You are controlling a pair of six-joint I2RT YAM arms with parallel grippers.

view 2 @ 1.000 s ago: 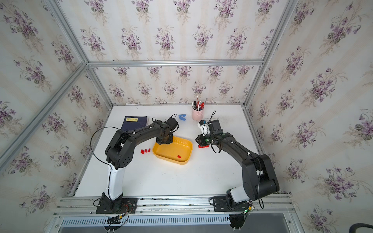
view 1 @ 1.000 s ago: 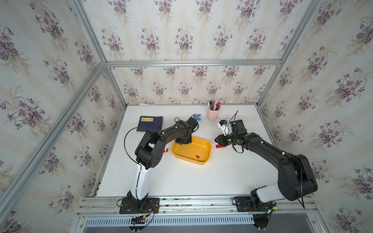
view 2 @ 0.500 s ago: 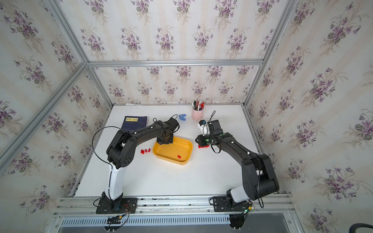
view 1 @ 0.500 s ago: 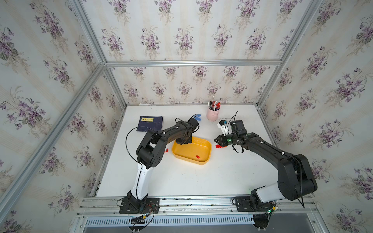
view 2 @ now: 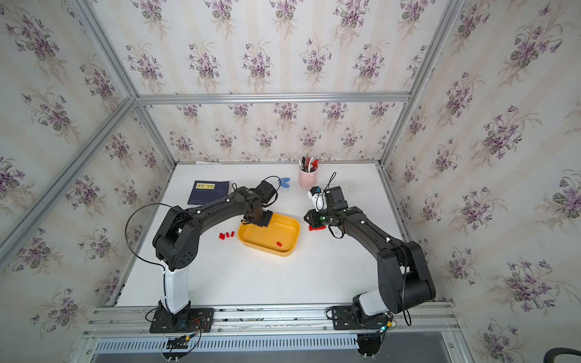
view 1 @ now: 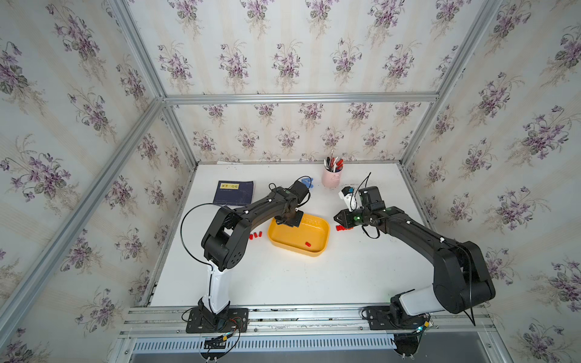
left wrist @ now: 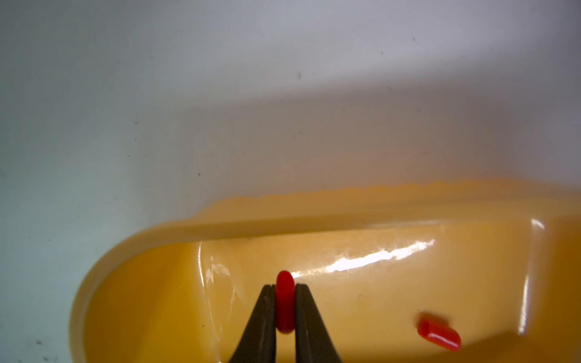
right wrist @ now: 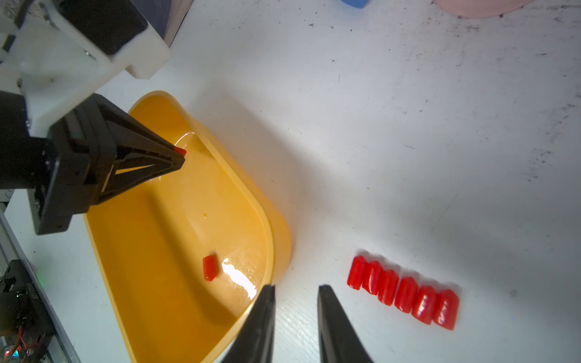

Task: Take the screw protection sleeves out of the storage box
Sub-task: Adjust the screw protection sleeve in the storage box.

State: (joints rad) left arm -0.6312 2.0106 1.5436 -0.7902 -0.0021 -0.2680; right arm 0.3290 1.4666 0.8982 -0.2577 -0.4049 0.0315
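The storage box [view 1: 292, 240] [view 2: 264, 239] is a shallow yellow tray in mid-table. My left gripper [left wrist: 285, 287] reaches into its far left corner, shut on one red screw protection sleeve [left wrist: 285, 301] held upright between the tips. A second sleeve [view 1: 307, 244] [left wrist: 439, 334] [right wrist: 210, 267] lies loose on the box floor. A row of several sleeves [view 1: 343, 228] [right wrist: 404, 294] lies on the table right of the box, and four sleeves [view 1: 256, 235] lie left of it. My right gripper [right wrist: 297, 287] hangs open and empty between the box rim and that row.
A pink cup of pens [view 1: 331, 179] stands at the back. A dark blue book [view 1: 234, 192] lies at the back left. A small blue clip [view 1: 306, 181] lies behind the left wrist. Walls enclose the table on three sides.
The left jaws have closed onto the sleeve in the box's corner. The left arm has risen a little and turned; the right arm stays almost where it was.
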